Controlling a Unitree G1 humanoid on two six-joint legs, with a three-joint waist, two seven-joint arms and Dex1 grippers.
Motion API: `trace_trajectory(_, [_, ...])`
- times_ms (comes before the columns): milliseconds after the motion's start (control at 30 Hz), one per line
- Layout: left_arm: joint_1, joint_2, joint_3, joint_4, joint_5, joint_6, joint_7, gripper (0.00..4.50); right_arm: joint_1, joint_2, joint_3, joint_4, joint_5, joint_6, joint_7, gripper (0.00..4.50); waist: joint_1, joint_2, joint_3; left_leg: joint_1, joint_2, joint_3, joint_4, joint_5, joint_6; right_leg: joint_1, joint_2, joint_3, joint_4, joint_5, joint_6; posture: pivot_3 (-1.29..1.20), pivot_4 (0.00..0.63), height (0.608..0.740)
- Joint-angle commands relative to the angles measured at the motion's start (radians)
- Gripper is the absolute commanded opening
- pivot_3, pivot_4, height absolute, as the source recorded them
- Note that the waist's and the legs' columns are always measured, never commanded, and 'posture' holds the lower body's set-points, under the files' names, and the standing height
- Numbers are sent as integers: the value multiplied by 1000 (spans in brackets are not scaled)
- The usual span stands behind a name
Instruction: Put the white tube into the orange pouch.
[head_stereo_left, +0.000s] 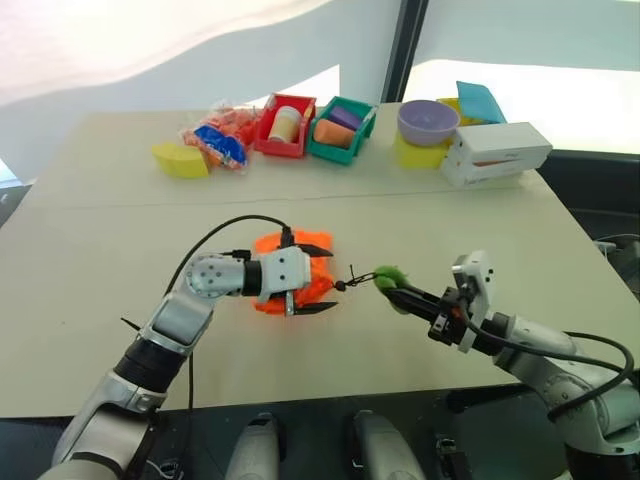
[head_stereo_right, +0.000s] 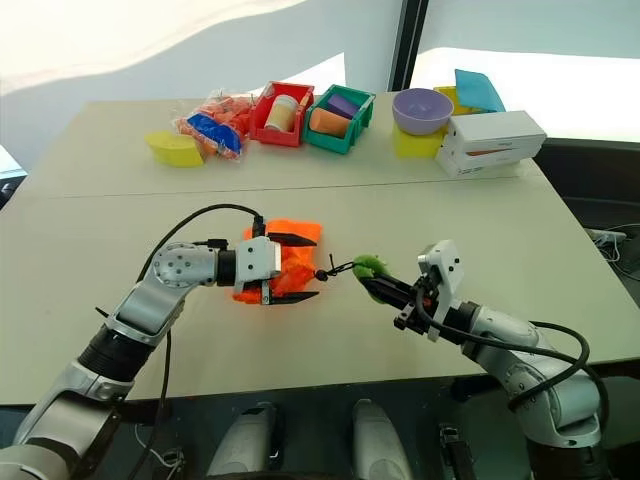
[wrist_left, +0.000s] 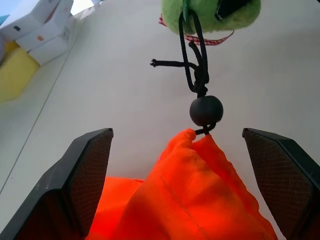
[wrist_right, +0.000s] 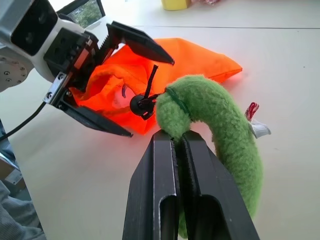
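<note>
The orange pouch (head_stereo_left: 270, 244) lies in the middle of the table, its gathered mouth toward my right arm. My left gripper (head_stereo_left: 331, 278) is open, one black finger on each side of the pouch's mouth end (wrist_left: 190, 200), apart from the fabric. A black cord with a bead (wrist_left: 206, 110) runs from the mouth to the lime-green ring (wrist_right: 220, 115). My right gripper (wrist_right: 170, 137) is shut on that ring, holding it just above the table with the cord nearly taut. The white tube is out of view.
Along the far edge stand a yellow block (head_stereo_left: 180, 160), a crinkly snack bag (head_stereo_left: 220, 140), a red bin (head_stereo_left: 285, 125) with a cream cylinder, a teal bin (head_stereo_left: 342, 130), a purple bowl (head_stereo_left: 428, 120) and a long white box (head_stereo_left: 497, 152).
</note>
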Motion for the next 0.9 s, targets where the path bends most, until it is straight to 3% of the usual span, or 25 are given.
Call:
trace_trajectory(33, [5, -10, 62, -25, -69, 51, 8, 4423, 8, -9, 1, -16, 30, -3, 9, 0, -1, 0, 0, 0, 0, 0, 0, 0, 0, 0, 0, 0, 0, 0, 0, 0, 150, 740])
trace_trajectory(700, [32, 14, 130, -54, -119, 47, 4, 4423, -34, 30, 64, 29, 3, -35, -46, 0, -1, 0, 0, 0, 0, 0, 0, 0, 0, 0, 0, 0, 1, 0, 0, 0, 150, 740])
trace_trajectory(900, [44, 43, 86, -139, -19, -88, 17, 4423, -38, 34, 63, 29, 17, -30, -57, 0, -1, 0, 0, 0, 0, 0, 0, 0, 0, 0, 0, 0, 1, 0, 0, 0, 150, 740])
